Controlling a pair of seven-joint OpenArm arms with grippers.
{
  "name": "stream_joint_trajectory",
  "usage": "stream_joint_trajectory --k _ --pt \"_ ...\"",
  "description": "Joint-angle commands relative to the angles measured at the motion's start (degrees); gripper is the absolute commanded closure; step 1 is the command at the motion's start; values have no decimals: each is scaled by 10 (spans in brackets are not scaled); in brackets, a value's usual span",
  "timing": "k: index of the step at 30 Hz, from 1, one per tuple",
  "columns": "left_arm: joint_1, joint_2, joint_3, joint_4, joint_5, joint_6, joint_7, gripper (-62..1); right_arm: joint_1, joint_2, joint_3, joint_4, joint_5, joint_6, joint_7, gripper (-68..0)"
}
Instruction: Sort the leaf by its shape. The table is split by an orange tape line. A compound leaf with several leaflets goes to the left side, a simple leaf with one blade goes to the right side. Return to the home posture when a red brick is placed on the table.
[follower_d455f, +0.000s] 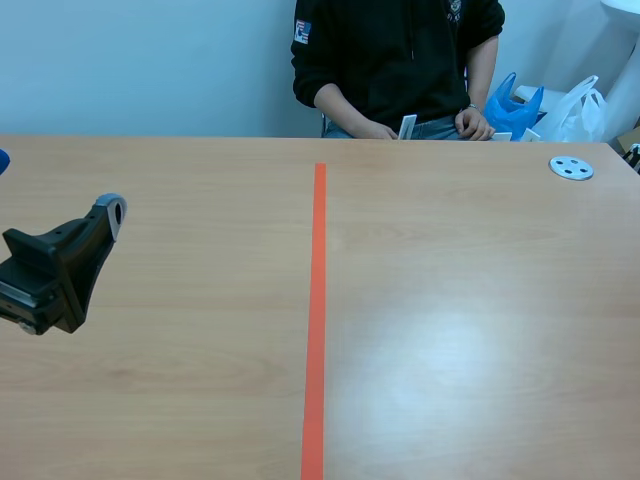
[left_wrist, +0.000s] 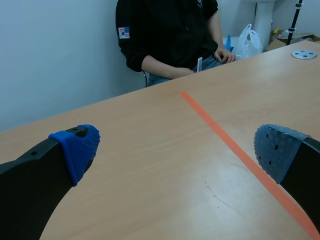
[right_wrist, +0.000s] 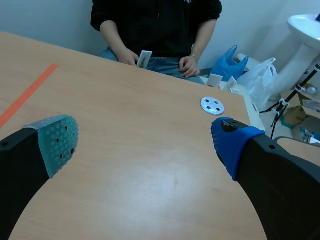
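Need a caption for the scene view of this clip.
Left gripper open, left of the orange tape line; person seated across the table; white disc at its far right.

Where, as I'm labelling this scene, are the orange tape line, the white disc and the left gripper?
orange tape line (follower_d455f: 318, 300): scene view, middle of the strip.
white disc (follower_d455f: 571, 168): scene view, its centre.
left gripper (left_wrist: 176, 147): left wrist view, the gap midway between its open jaws.

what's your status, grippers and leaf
Left gripper open, empty; right gripper open, empty. No leaf or red brick on the table. Small white disc on the right side, nothing in the way.
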Motion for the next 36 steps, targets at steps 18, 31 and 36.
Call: stream_joint_trajectory --k 18,31,36 --pt "-2 3 -5 9 -1 3 -8 -623 4 9 2 2 4 0 -1 -542" --pt "-2 3 -5 9 -1 3 -8 -623 3 9 2 2 4 35 -11 -542" --pt "-2 3 -5 9 -1 3 -8 -623 3 9 2 2 4 35 -16 -542"
